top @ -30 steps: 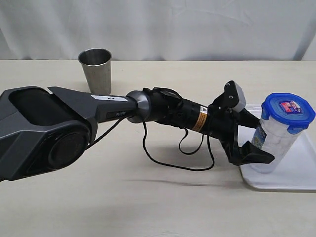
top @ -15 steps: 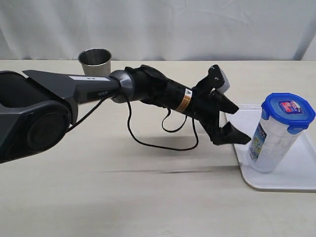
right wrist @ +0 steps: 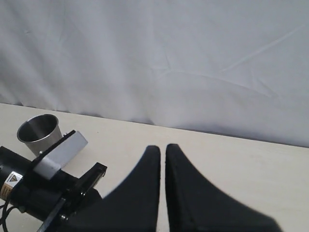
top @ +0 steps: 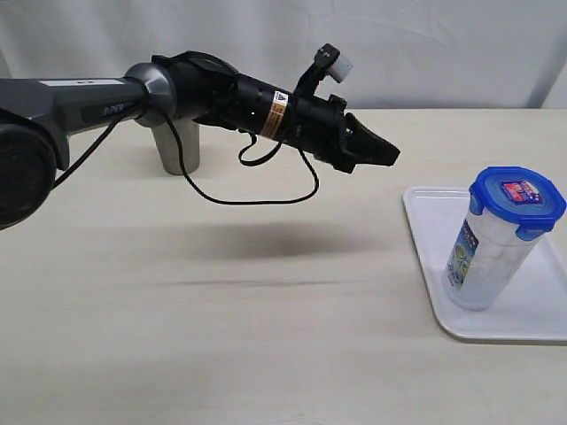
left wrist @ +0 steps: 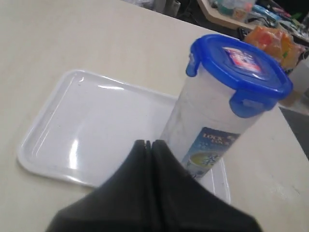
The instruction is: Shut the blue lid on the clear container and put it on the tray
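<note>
Beige tabletop: your tray (top: 425, 217) runs off-frame, the steel cup (top: 190, 146) is half-hidden; left gripper (top: 390, 158) and right gripper (right wrist: 162, 150) clench nothing.

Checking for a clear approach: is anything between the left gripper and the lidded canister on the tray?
Nothing visible. Only open tabletop lies between the shut left gripper and the tall clear plastic container, capped by its blue snap-lock lid, standing on the flat white tray.

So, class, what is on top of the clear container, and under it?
The blue lid caps the clear container, which stands on the white tray. Its base hides the tray beneath; contents are unclear through the cloudy wall.
</note>
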Available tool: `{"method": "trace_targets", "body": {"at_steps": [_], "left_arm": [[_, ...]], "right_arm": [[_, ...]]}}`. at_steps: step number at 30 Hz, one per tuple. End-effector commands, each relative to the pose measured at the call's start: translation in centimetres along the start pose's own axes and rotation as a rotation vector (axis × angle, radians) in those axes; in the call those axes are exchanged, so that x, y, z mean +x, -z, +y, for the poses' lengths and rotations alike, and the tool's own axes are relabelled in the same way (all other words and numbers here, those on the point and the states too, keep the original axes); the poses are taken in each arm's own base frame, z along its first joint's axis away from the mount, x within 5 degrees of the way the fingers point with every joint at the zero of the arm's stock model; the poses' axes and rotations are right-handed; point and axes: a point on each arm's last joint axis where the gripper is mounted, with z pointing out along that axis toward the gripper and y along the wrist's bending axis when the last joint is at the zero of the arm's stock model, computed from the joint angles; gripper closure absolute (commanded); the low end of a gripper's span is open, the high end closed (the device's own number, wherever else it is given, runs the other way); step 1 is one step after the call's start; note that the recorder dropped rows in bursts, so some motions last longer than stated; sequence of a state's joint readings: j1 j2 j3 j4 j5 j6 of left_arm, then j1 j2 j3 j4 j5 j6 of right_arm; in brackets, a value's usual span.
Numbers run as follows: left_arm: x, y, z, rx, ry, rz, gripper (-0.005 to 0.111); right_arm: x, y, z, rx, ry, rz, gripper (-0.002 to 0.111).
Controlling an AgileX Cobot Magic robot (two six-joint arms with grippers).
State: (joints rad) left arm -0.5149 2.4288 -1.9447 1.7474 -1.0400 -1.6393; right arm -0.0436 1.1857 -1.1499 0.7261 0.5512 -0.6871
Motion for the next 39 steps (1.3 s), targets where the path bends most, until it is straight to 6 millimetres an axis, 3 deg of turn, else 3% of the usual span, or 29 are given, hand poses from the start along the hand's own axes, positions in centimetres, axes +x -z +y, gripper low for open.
{"method": "trace_targets", "body": {"at_steps": [1,8,16,24,31,39], "left_arm": [[-1.2,0.7,0.5,-0.116,0.063,-0.029,0.107],[-4.0,1.8,0.8,-0.436,-0.005,-0.085,0.107],[-3.5,5.2,0.1,-1.057,-0.187,0.037,0.107],[-3.0,7.8,-3.1,-1.160,-0.278,0.149,0.107],[-3.2,12.6,-5.6,-1.434,-0.284,0.185,0.107],[-3.8,15.1,-11.0,-1.310,-0.255,0.091,0.107]], "right_arm": [[0.2,0.1,0.0,0.000,0.014,0.006,0.104],[0.3,0.1,-0.1,0.017,0.044,-0.006,0.104],[1.2,-0.4,-0.8,0.074,0.045,-0.029,0.104],[2.6,-0.2,-1.0,0.116,0.081,-0.036,0.104],[3.2,3.6,-0.3,0.198,0.111,-0.166,0.104],[5.8,9.0,0.7,0.322,0.104,-0.367,0.104]]}}
